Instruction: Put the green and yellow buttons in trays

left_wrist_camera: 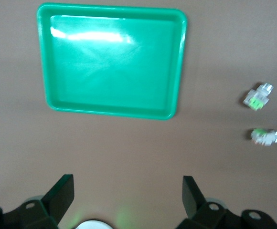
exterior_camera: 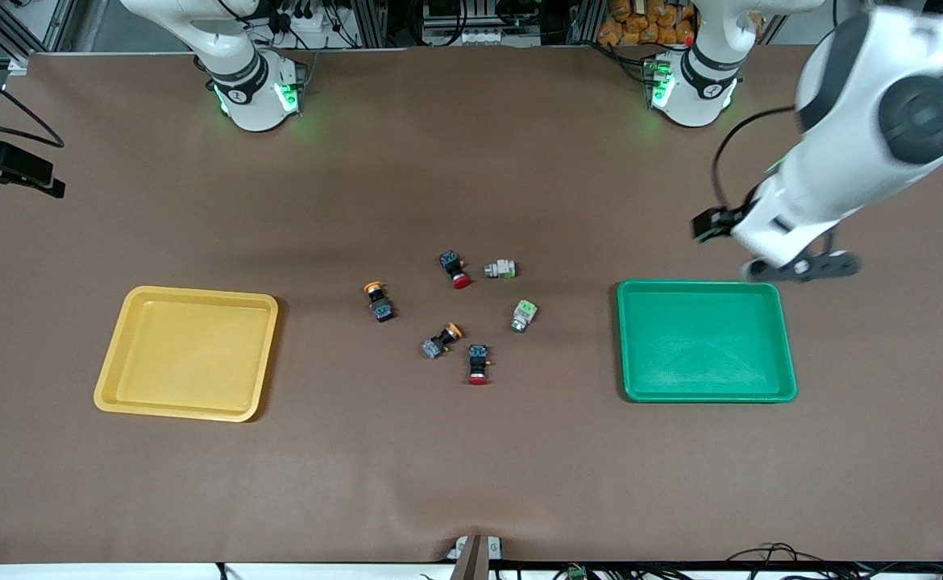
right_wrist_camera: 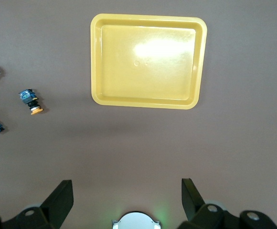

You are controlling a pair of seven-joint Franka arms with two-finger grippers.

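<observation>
The yellow tray point(exterior_camera: 189, 354) lies toward the right arm's end and the green tray point(exterior_camera: 705, 342) toward the left arm's end, both with nothing in them. Between them lie two orange-yellow-capped buttons point(exterior_camera: 377, 300) point(exterior_camera: 442, 340) and two whitish-grey and green buttons point(exterior_camera: 501, 269) point(exterior_camera: 524, 315). My left gripper point(exterior_camera: 802, 268) hangs over the table by the green tray's edge nearest the bases; it is open and empty point(left_wrist_camera: 128, 191), with the green tray point(left_wrist_camera: 112, 64) and both green buttons point(left_wrist_camera: 258, 97) point(left_wrist_camera: 266, 137) in its view. My right gripper point(right_wrist_camera: 127, 191) is open and empty, high above the table, and sees the yellow tray point(right_wrist_camera: 148, 59) and a yellow button point(right_wrist_camera: 31, 101).
Two dark switches with red caps point(exterior_camera: 455, 268) point(exterior_camera: 478, 364) lie among the buttons. The arm bases point(exterior_camera: 250, 89) point(exterior_camera: 693, 80) stand at the table's edge farthest from the front camera. My black right gripper point(exterior_camera: 4, 169) juts in at the right arm's end.
</observation>
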